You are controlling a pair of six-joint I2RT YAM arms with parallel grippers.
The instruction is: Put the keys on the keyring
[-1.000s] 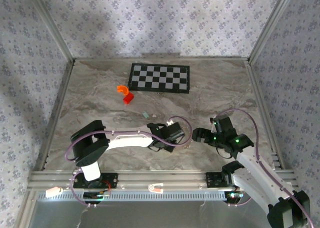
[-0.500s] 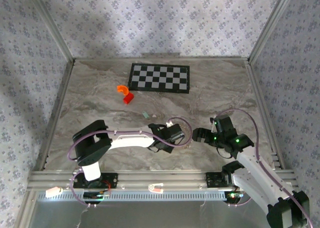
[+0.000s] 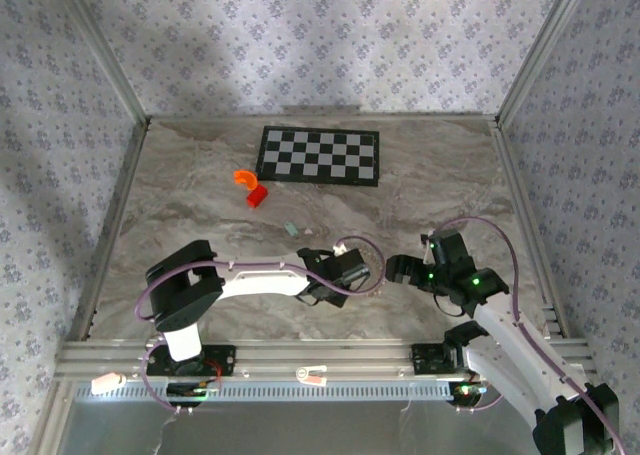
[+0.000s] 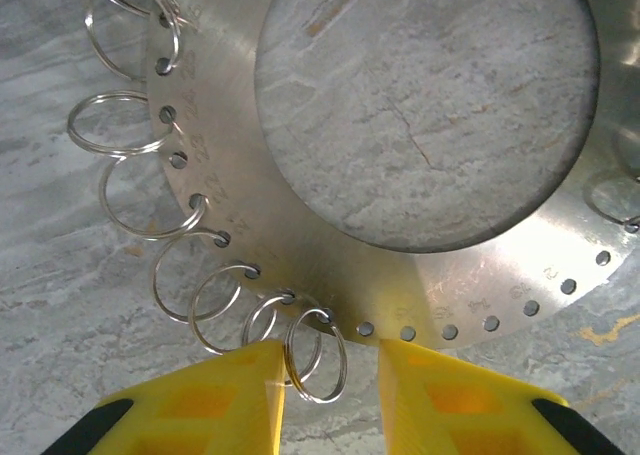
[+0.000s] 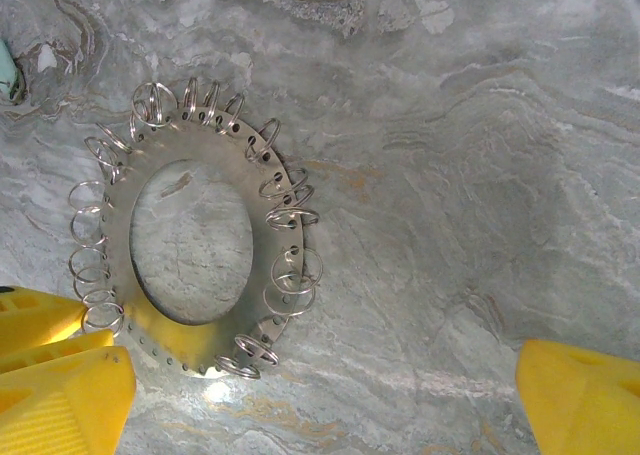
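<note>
Left gripper point(image 4: 330, 375) jaws narrowly apart; right gripper point(image 5: 320, 405) close beside, jaws wide apart.

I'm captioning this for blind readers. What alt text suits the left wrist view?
A flat silvery metal ring plate with small holes along its rim lies on the marble table, with wire split rings looped through holes on its left edge. At the bottom, the left gripper stands open, its yellow fingers either side of the lowest split ring.

The ringed metal disc point(image 4: 420, 285) runs off the top and right of the left wrist view; from above its edge shows just right of the left gripper point(image 3: 358, 275). Up-left of the disc, the teal key point(image 5: 6, 75) is sliced by the right wrist view's edge, a mere speck overhead.
</note>
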